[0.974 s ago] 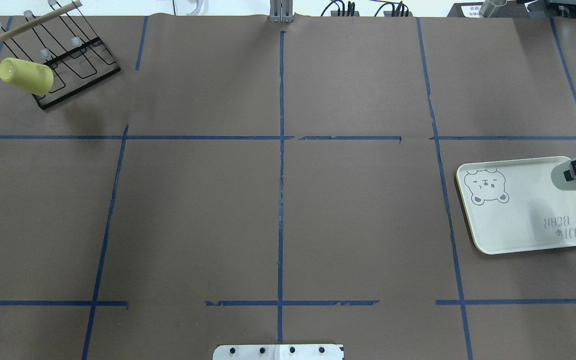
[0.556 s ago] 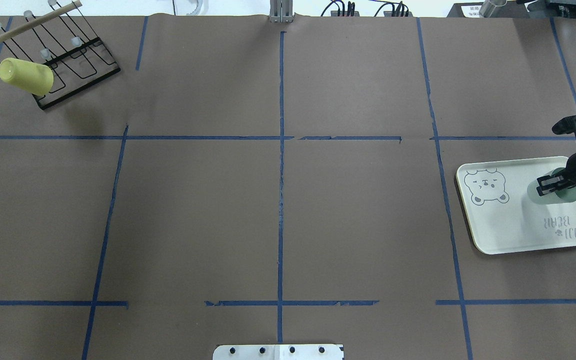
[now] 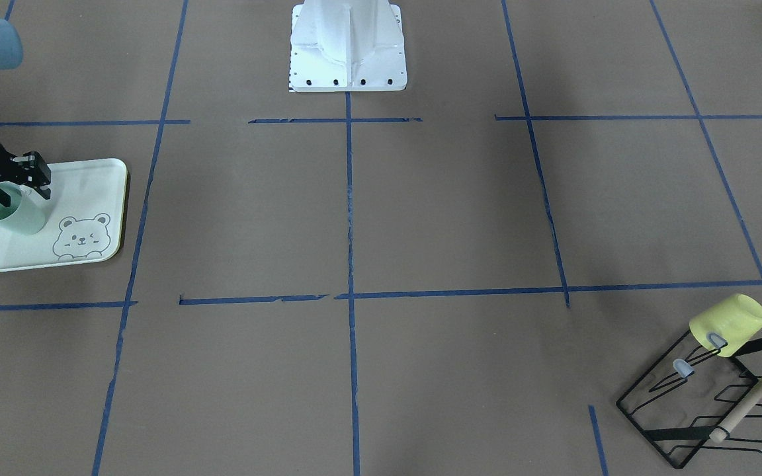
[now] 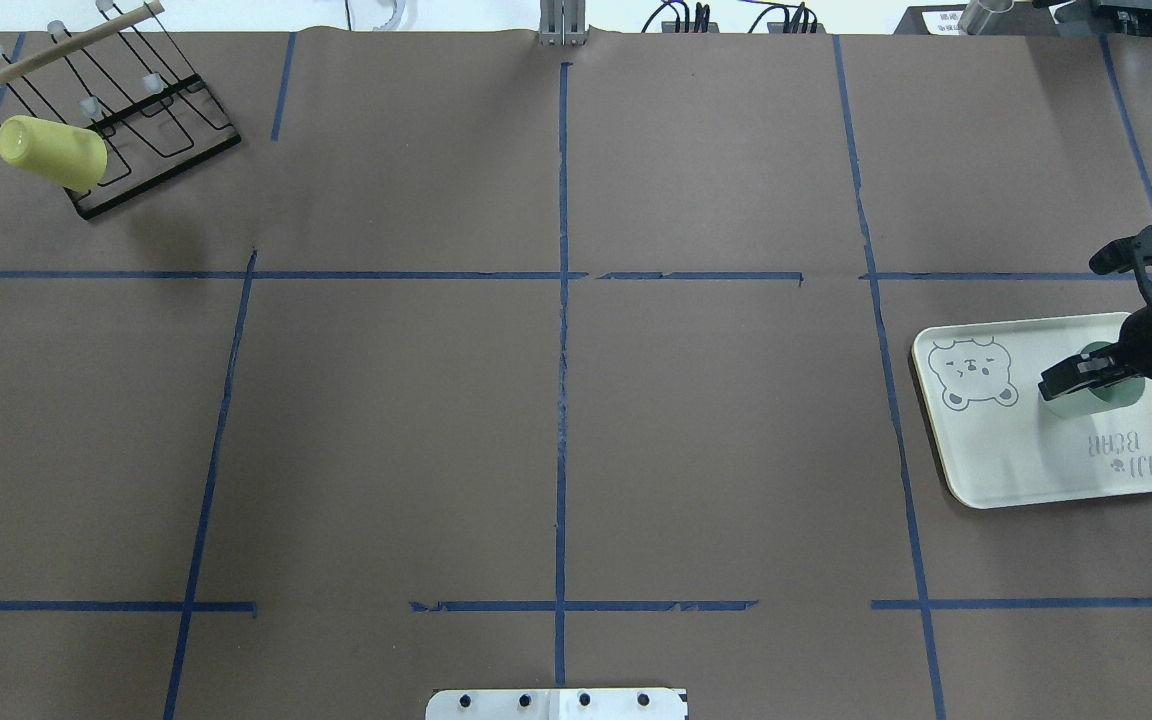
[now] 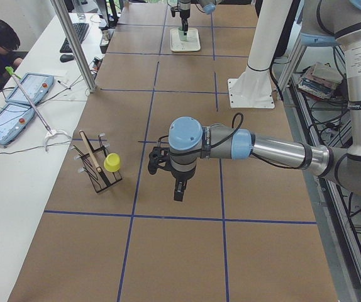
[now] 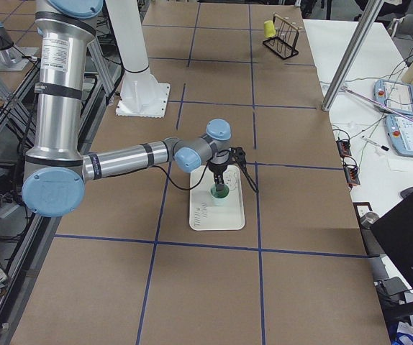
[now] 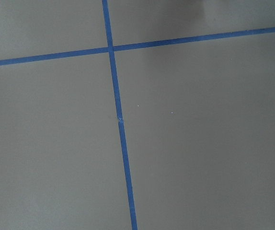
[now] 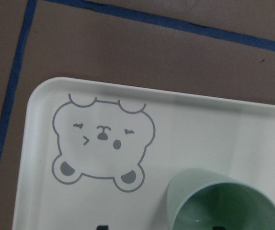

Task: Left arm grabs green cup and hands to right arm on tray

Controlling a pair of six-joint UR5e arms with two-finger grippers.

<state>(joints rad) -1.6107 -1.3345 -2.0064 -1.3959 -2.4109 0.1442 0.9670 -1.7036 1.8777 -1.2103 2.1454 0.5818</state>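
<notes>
The right gripper [image 3: 22, 192] points down over the tray [image 4: 996, 450] with its jaws released. One fingertip dips inside the mouth of the green cup [image 3: 20, 221] and the other sits outside its wall, with a clear gap between them. The green cup stands upright directly below this gripper, mouth up, with its base on the tray's floor. In the right wrist view the bear drawing [image 8: 101, 143] lies just beyond the cup's rim, out ahead of the gripper. The left gripper [image 5: 178, 189] hangs pointing down over bare tabletop [image 7: 200, 143], far from the tray. I cannot tell whether its jaws are parted. A yellow cup [image 4: 51, 152] hangs on a black wire rack [image 4: 161, 130] off to that gripper's side, well apart from it.
</notes>
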